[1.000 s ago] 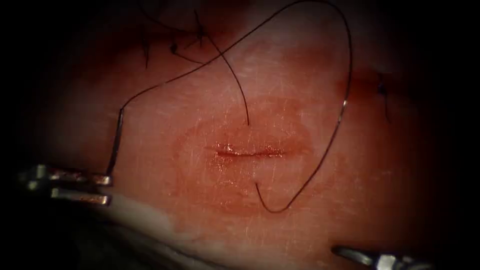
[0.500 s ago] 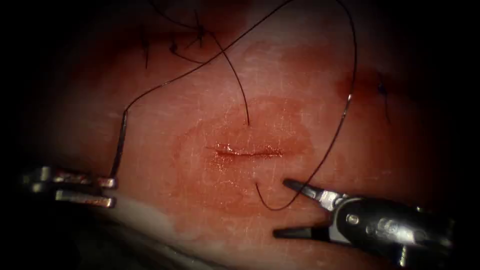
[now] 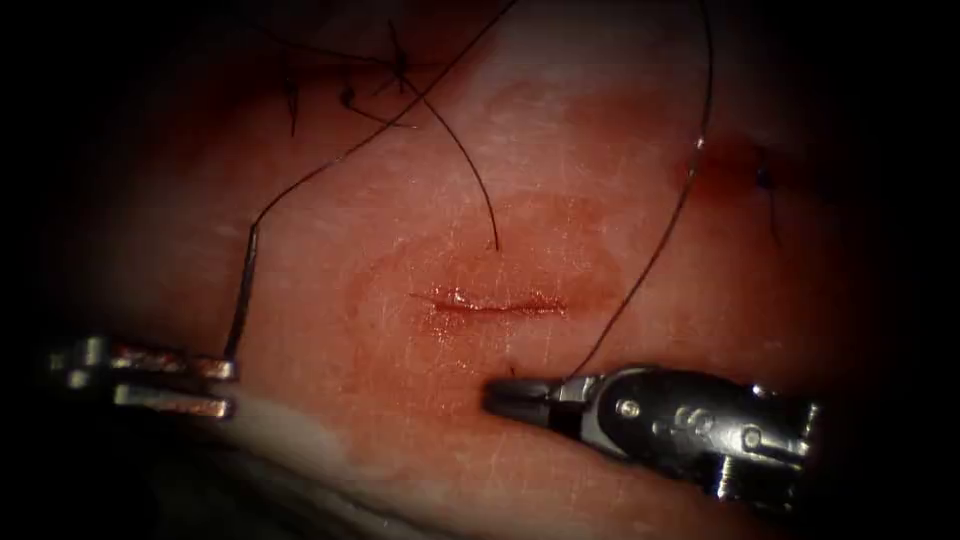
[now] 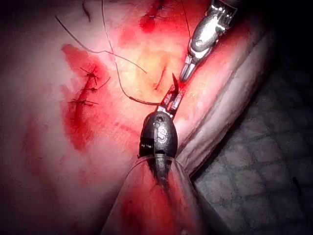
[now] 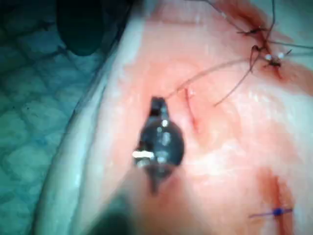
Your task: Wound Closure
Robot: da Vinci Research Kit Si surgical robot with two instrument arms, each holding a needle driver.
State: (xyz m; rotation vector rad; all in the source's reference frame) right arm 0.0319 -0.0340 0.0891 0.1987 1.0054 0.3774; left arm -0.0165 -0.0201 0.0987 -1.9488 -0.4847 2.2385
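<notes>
Endoscope light: pooling on the tissue (image 3: 480,200) around the cut (image 3: 495,305), fading to black at every edge.
Glare: glinting on the red fluid (image 3: 450,297) and left end effector (image 3: 225,385).
Wrist views: lighting tissue strongly, counter (image 4: 264,161) lying dim.

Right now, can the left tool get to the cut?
Probably yes: only bare tissue lies between left tool and cut. Its jaws hold the needle though; the right tool holds thread just below the cut.

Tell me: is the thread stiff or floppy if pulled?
Likely floppy: the thread lies in loose curves over the tissue. Thin, so it may slip in the right tool shut on it. Its far end joins the needle, held free left of the cut by the left tool, probably resisting.
</notes>
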